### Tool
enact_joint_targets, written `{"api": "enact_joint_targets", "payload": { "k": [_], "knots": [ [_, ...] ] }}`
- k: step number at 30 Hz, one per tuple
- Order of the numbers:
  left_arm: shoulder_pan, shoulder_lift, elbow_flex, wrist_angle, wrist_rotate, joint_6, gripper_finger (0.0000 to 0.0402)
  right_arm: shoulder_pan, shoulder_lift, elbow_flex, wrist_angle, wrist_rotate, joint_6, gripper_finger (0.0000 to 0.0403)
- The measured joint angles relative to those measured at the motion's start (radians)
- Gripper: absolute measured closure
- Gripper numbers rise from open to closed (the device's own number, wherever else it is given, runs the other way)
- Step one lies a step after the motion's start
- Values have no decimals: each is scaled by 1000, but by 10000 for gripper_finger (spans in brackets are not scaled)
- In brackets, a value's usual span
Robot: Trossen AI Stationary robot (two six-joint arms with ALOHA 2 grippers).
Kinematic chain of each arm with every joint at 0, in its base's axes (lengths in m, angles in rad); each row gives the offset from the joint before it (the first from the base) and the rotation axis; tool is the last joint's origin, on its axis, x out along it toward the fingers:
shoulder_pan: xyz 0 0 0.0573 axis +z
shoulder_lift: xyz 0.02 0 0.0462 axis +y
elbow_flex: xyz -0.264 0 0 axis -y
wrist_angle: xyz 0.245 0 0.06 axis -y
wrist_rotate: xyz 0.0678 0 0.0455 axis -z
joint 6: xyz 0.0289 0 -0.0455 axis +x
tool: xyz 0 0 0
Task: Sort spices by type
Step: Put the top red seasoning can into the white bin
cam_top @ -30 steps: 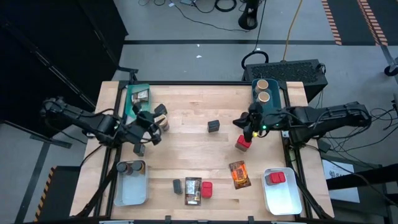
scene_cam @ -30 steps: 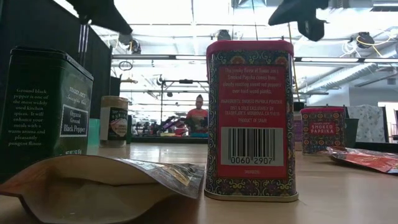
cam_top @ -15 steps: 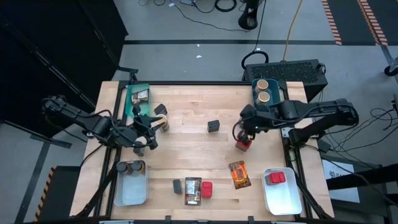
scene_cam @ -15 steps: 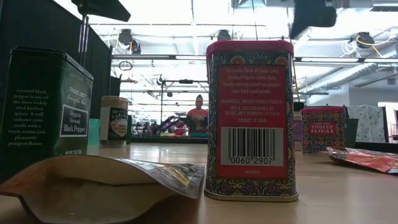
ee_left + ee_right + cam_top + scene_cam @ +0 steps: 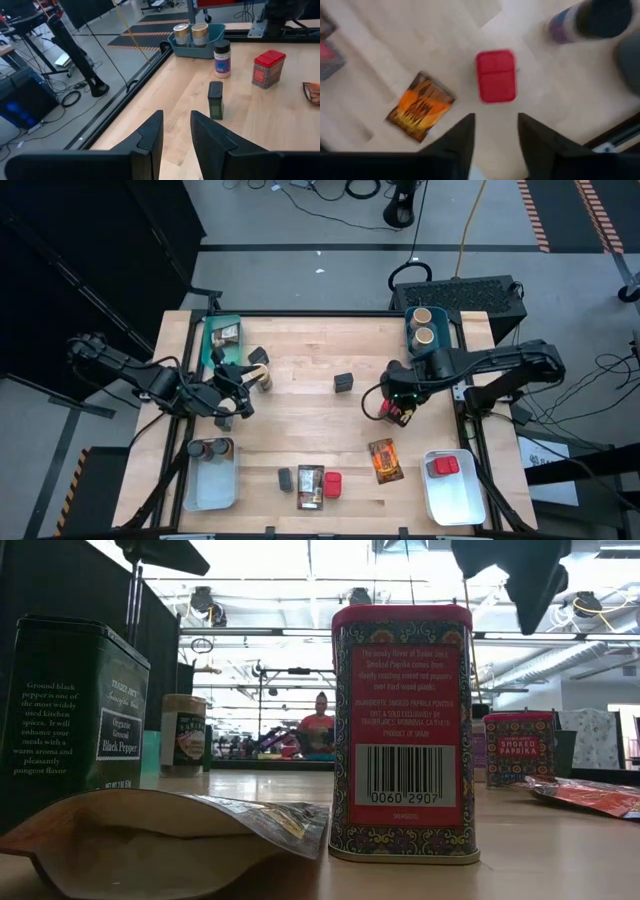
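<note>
The right claw (image 5: pixel 496 120) hangs well above the right middle of the table, fingers spread with nothing between them. Directly beneath it stands a red tin (image 5: pixel 496 76) on the bare wood. It is not gripped.

The tin looks like a stiff, squarish metal box with a hinged lid, probably light. Its painted sides are likely slick. The safest hold is across two opposite flat sides, below the lid, pressing squarely so it does not twist or tip.

The left claw (image 5: pixel 176 117) waits over the table's left side, fingers slightly parted and pinching nothing.

There are four bins, one at each corner of the table:
- The far right teal bin (image 5: pixel 443 342) holds two tan cylinders (image 5: pixel 422 325).
- The far left teal bin (image 5: pixel 207 342) holds what looks like a printed packet.
- The near left clear bin (image 5: pixel 212 490) holds two dark jars (image 5: pixel 205 448).
- The near right white bin (image 5: pixel 452 498) holds one red tin.

Loose on the wood:
- A dark tin (image 5: pixel 344 383) sits at the centre.
- An orange packet (image 5: pixel 385 460) lies near the right claw.
- At the near edge are another packet, a second red tin and a small dark tin.
</note>
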Motion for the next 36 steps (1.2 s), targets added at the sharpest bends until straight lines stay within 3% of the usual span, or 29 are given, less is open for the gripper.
{"api": "enact_joint_targets", "payload": {
  "k": [8, 14, 27, 36],
  "knots": [
    [0, 0, 0, -3, -3, 0, 301, 0, 131, 0, 37, 25, -23, 122],
    [0, 0, 0, -24, -3, -2, 301, -2, 217, -1, 26, 26, -113, 61],
    [0, 0, 0, -28, -3, -3, 301, -24, 233, -9, 35, 55, -119, 53],
    [0, 0, 0, -28, -3, -4, 301, -26, 232, -165, 145, 68, -138, 53]
  ]
}}
